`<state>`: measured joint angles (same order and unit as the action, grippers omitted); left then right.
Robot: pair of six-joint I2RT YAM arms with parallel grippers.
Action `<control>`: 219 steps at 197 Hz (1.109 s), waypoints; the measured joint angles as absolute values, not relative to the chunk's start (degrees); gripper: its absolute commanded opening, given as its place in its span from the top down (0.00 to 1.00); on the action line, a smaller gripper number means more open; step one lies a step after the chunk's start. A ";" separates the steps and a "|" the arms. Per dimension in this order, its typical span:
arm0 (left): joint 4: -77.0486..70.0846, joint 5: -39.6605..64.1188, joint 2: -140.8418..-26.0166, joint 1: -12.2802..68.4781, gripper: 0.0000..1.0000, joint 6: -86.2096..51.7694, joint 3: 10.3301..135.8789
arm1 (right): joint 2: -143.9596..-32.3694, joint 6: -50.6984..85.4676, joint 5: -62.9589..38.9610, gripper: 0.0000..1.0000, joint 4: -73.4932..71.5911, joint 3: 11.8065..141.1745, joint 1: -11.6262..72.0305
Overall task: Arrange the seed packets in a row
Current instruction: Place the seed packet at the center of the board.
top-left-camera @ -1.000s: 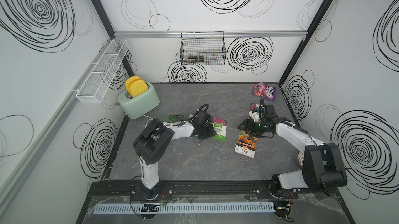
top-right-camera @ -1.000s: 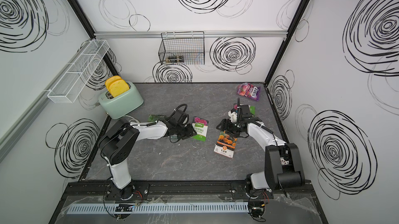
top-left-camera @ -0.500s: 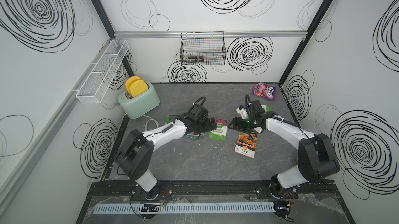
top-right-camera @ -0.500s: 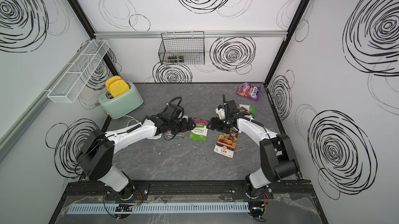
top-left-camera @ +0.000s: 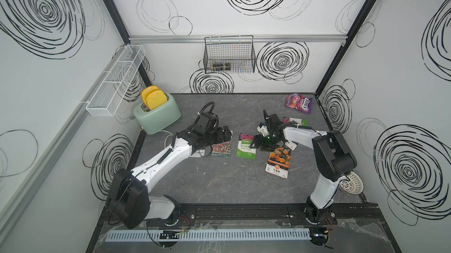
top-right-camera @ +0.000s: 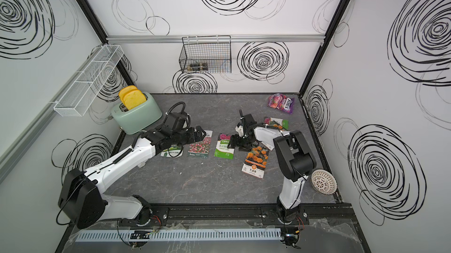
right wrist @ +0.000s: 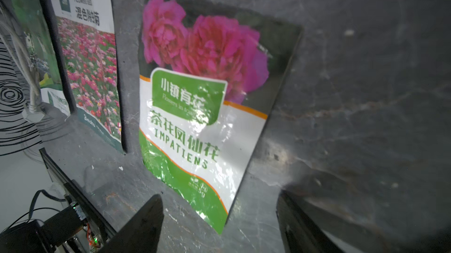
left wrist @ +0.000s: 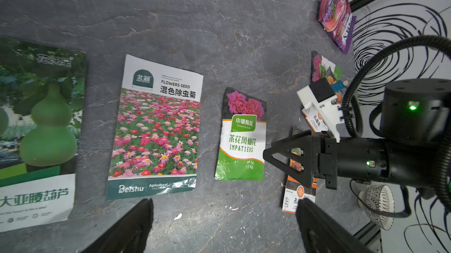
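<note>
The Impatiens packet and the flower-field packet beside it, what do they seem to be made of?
Impatiens packet: probably plastic or foil-laminate film, glossy; bright white glare patches break up its print in the right wrist view. Flower-field packet: looks like coated paper, duller; it shows creases and wavy edges, with only a faint sheen on its dark bottom band.

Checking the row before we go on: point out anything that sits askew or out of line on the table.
The marigold packet lies tilted and nearer the front than the row of gourd packet, flower-field packet and Impatiens packet. Other packets overlap in a heap behind the right arm.
</note>
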<state>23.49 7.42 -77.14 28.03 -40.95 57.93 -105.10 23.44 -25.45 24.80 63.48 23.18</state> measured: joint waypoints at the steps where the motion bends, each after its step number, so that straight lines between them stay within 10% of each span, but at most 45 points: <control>1: 23.51 7.42 -77.03 27.90 0.04 -40.91 57.82 | -105.25 23.38 -25.47 0.25 24.77 63.64 23.24; 219: 24.23 9.08 -74.78 21.67 0.04 -38.30 54.61 | -104.60 22.48 -24.08 0.25 24.75 62.98 24.38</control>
